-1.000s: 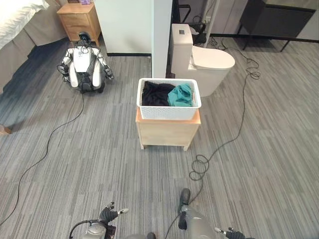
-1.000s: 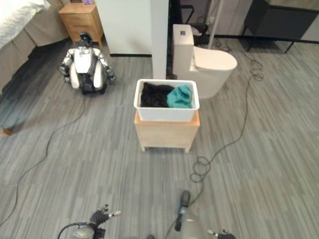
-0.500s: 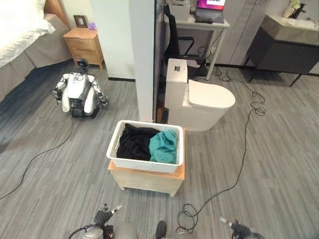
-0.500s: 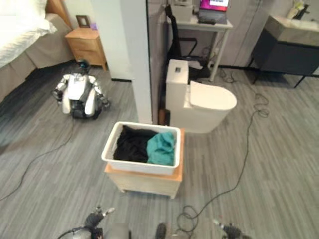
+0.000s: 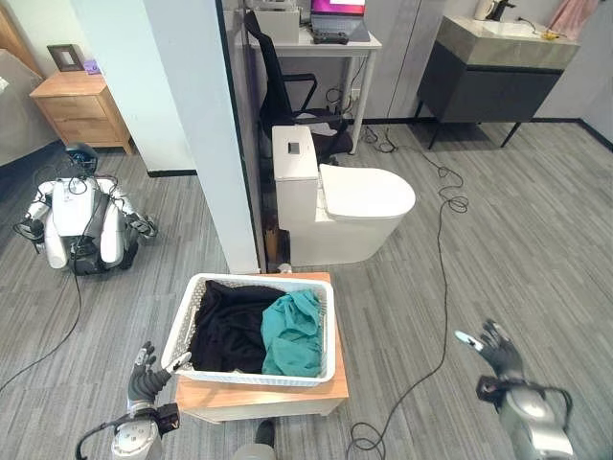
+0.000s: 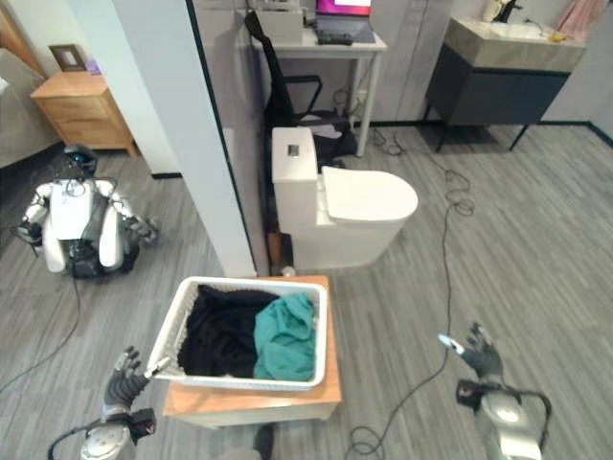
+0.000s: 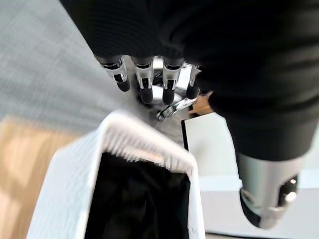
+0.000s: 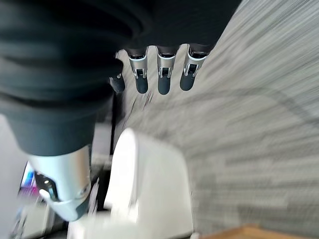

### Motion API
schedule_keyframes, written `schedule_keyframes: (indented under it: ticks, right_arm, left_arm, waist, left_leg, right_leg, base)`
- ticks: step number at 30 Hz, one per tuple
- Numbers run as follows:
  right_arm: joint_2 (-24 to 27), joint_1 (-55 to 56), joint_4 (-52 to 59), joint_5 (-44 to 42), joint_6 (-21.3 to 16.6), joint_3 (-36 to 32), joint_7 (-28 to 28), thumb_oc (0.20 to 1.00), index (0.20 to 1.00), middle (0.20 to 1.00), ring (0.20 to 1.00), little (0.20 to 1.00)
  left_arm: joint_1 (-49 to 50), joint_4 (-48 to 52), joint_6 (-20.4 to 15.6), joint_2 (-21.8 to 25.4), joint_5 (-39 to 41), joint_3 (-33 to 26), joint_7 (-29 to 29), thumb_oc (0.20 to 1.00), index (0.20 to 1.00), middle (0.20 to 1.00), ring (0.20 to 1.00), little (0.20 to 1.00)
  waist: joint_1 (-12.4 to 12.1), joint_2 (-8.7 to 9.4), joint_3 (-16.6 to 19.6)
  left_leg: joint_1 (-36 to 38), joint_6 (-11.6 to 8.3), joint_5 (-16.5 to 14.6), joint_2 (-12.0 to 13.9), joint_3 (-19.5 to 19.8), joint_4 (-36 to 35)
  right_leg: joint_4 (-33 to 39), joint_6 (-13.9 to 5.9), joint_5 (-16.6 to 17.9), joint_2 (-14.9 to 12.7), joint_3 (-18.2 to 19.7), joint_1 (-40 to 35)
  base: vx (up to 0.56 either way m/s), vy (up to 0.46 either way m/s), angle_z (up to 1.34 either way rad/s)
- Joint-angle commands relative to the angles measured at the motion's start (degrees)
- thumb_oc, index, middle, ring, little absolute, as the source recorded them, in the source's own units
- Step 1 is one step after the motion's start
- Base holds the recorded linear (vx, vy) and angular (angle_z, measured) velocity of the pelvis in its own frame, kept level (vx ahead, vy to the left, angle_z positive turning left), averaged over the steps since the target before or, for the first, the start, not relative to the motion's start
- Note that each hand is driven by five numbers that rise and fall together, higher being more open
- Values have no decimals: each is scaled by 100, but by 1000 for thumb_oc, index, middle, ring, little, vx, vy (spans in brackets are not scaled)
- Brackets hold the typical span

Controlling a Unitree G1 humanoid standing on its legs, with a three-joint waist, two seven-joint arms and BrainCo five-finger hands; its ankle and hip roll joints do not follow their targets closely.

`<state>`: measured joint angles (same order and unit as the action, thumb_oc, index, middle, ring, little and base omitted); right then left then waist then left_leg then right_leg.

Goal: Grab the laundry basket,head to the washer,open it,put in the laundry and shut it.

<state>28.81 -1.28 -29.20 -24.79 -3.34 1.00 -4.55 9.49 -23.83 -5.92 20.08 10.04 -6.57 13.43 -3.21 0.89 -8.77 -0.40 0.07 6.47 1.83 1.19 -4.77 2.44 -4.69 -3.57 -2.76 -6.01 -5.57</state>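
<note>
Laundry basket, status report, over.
Both hands open: left hand beside laundry basket, right hand well off. Basket on wooden stand, clothes inside. Nothing blocking.

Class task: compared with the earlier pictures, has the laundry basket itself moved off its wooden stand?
No. The laundry basket sits on the same wooden stand as before; the camera moved closer.

Head stereo pair downward on shared basket [image 5: 251, 331]; wrist cameras close along fingers.
</note>
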Motion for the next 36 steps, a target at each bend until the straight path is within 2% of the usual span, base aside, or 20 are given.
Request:
schedule_keyframes:
  ticks: [1, 4, 5, 8, 9, 14, 15, 18, 20, 22, 23, 25, 28, 36]
  right_arm:
    - [234, -621, 407, 158, -20, 147, 65, 1000, 1000, 1000, 1000, 1000]
    - [226, -780, 618, 147, -2, 263, 79, 1000, 1000, 1000, 1000, 1000]
    - [207, -923, 781, 217, 66, 407, 118, 1000, 1000, 1000, 1000, 1000]
    - [153, -1145, 808, 202, 101, 546, 101, 1000, 1000, 1000, 1000, 1000]
    - [83, -1447, 708, 115, 134, 739, 91, 1000, 1000, 1000, 1000, 1000]
    - [86, -2207, 495, 41, 318, 1156, 41, 1000, 1000, 1000, 1000, 1000]
    - [41, -2481, 465, -19, 364, 1370, 15, 1000, 1000, 1000, 1000, 1000]
    - [1, -2753, 391, -68, 402, 1545, -23, 1000, 1000, 1000, 1000, 1000]
    - [-51, -2962, 350, -138, 447, 1754, -21, 1000, 1000, 1000, 1000, 1000]
    - [-68, -3010, 347, -186, 443, 1785, -21, 1000, 1000, 1000, 1000, 1000]
    - [-64, -3063, 388, -273, 422, 1925, -23, 1000, 1000, 1000, 1000, 1000]
    - [-67, -3070, 383, -276, 420, 1913, -24, 1000, 1000, 1000, 1000, 1000]
    - [-33, -3176, 603, -418, 415, 2116, 0, 1000, 1000, 1000, 1000, 1000]
    - [98, -3139, 1070, -512, 363, 2203, -59, 1000, 1000, 1000, 1000, 1000]
  left_arm:
    - [-33, 1075, 30, 486, -587, -646, 404, 1000, 1000, 1000, 1000, 1000]
    - [-58, 1339, 94, 642, -855, -840, 536, 1000, 1000, 1000, 1000, 1000]
    - [-166, 1513, 175, 806, -1066, -951, 586, 1000, 1000, 1000, 1000, 1000]
    - [-469, 1470, 271, 999, -1172, -937, 631, 1000, 1000, 1000, 1000, 1000]
    - [-850, 1333, 357, 1208, -1133, -737, 580, 1000, 1000, 1000, 1000, 1000]
    - [-1821, 809, 564, 1688, -925, -290, 496, 1000, 1000, 1000, 1000, 1000]
    - [-2386, 502, 709, 1929, -954, -41, 578, 1000, 1000, 1000, 1000, 1000]
    - [-2933, 269, 799, 2162, -909, 180, 603, 1000, 1000, 1000, 1000, 1000]
    - [-3629, -120, 916, 2548, -912, 517, 628, 1000, 1000, 1000, 1000, 1000]
    - [-3866, -248, 922, 2664, -897, 638, 655, 1000, 1000, 1000, 1000, 1000]
    - [-4263, -464, 983, 2866, -897, 861, 670, 1000, 1000, 1000, 1000, 1000]
    - [-4306, -493, 975, 2874, -890, 891, 673, 1000, 1000, 1000, 1000, 1000]
    - [-5105, -1094, 1157, 3206, -958, 1448, 659, 1000, 1000, 1000, 1000, 1000]
    - [-5818, -1981, 1323, 3231, -949, 2099, 560, 1000, 1000, 1000, 1000, 1000]
  waist:
    - [-333, 204, -287]
    - [-382, 250, -410]
    - [-429, 299, -559]
    - [-433, 357, -697]
    - [-448, 401, -867]
    - [-426, 481, -1114]
    - [-395, 531, -1218]
    - [-390, 571, -1338]
    - [-368, 627, -1453]
    - [-368, 651, -1486]
    - [-356, 681, -1542]
    - [-363, 686, -1547]
    - [-327, 720, -1692]
    - [-228, 671, -1876]
  left_leg:
    - [-25, -395, -597, 487, -21, 434]
    - [-146, -387, -599, 491, -9, 455]
    - [-289, -384, -586, 491, 9, 483]
    - [-460, -383, -572, 485, 45, 538]
    - [-660, -389, -533, 483, 76, 603]
    - [-1016, -405, -462, 466, 130, 711]
    - [-1129, -415, -435, 473, 129, 746]
    - [-1279, -421, -409, 465, 142, 804]
    - [-1408, -442, -382, 473, 163, 844]
    - [-1445, -447, -375, 476, 169, 850]
    - [-1511, -459, -355, 484, 178, 866]
    - [-1521, -459, -354, 483, 183, 869]
    - [-1651, -481, -322, 483, 191, 890]
    - [-1736, -489, -282, 459, 189, 860]
  right_leg:
    - [93, -173, 484, -312, 39, 289]
    - [93, -178, 519, -304, 26, 397]
    - [90, -187, 556, -301, -7, 513]
    - [57, -192, 590, -305, -14, 666]
    - [10, -197, 633, -300, -38, 839]
    - [-80, -196, 723, -288, -81, 1179]
    - [-93, -202, 771, -276, -89, 1284]
    - [-122, -202, 813, -277, -88, 1412]
    - [-122, -213, 852, -283, -131, 1511]
    - [-119, -217, 861, -284, -147, 1540]
    - [-108, -228, 879, -282, -170, 1586]
    - [-108, -228, 879, -283, -174, 1592]
    - [-116, -235, 893, -289, -226, 1695]
    - [-187, -237, 899, -327, -245, 1849]
  base:
    - [-106, 3, 4]
    - [-105, -15, 2]
    - [-110, -21, 6]
    - [-142, -25, 6]
    - [-118, -22, 19]
    - [-134, -11, 12]
    - [-97, -8, 7]
    - [-87, -5, 1]
    - [-64, -12, 1]
    - [-18, -5, 1]
    - [-28, -18, 4]
    - [-22, -17, 5]
    - [-50, -22, 2]
    - [-13, 0, 2]
